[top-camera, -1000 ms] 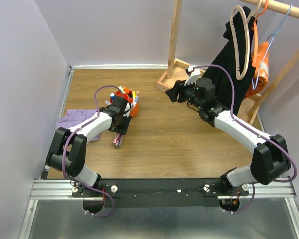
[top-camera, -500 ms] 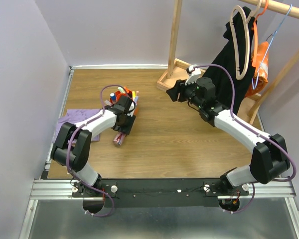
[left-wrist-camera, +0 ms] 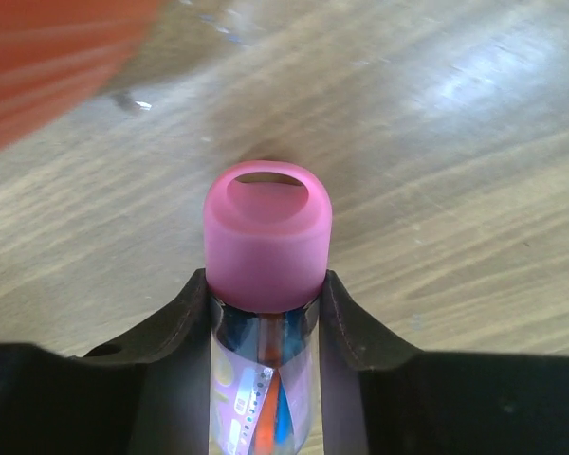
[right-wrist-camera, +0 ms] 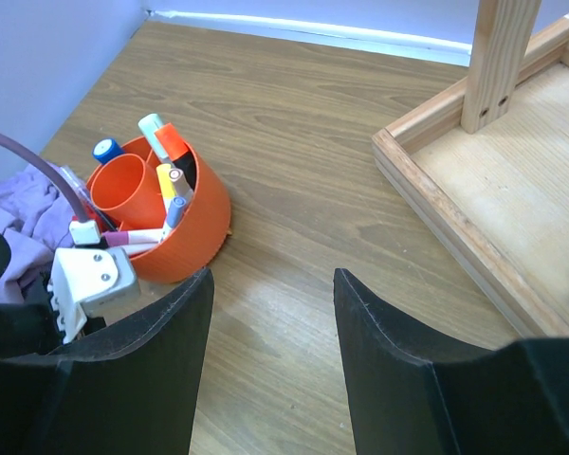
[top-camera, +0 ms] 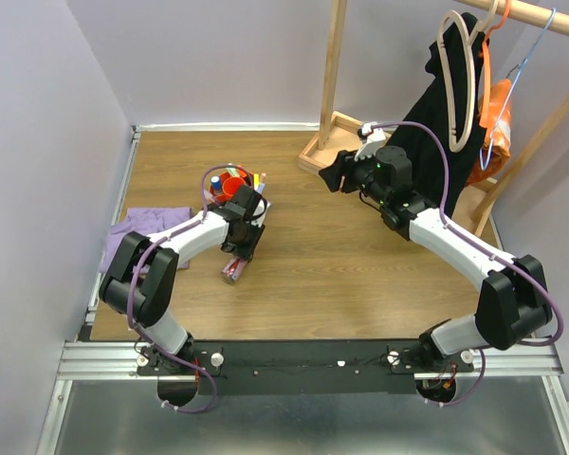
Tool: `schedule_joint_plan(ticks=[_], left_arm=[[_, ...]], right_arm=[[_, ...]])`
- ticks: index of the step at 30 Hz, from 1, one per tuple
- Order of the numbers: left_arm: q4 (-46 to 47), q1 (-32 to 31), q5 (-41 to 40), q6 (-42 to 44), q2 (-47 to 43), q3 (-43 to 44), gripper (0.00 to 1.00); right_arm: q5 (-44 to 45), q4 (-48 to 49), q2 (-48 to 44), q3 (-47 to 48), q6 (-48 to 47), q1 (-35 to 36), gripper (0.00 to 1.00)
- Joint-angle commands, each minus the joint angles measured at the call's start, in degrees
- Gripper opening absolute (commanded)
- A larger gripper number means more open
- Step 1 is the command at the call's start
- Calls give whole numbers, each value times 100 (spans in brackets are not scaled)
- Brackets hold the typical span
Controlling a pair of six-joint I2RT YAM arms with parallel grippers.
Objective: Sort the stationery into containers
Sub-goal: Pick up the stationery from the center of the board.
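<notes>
Pink-capped tube (left-wrist-camera: 267,237) lies on table toward left edge, orange tub (top-camera: 231,182) near, on far side. Long axis runs across my left fingers (left-wrist-camera: 185,322), cap poking past them. Left fingers pinch tube both sides. Right fingers (right-wrist-camera: 171,322) apart, empty, well away.

Glossy clear plastic tube (left-wrist-camera: 264,389), wooden table (left-wrist-camera: 455,142)
</notes>
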Motion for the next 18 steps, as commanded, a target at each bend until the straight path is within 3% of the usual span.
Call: schedule_joint_plan(ticks=[1, 6, 10, 14, 17, 18], left_arm=[[-454, -174, 293, -123, -446, 63, 0], [-1622, -174, 810, -263, -771, 607, 0], [-1467, -183, 1628, -421, -868, 1405, 0], [-362, -200, 1769, -238, -1052, 1970, 0], [1026, -200, 1588, 570, -1263, 2007, 0], [1961, -183, 1368, 859, -1429, 1893, 0]], right_arm=[[-64, 101, 60, 162, -86, -37, 61], [-82, -39, 104, 285, -235, -46, 61], [-169, -241, 201, 452, -454, -37, 61], [-424, -399, 210, 654, -927, -46, 61], [-548, -488, 218, 777, -1219, -37, 61], [-522, -488, 218, 804, -1237, -37, 61]])
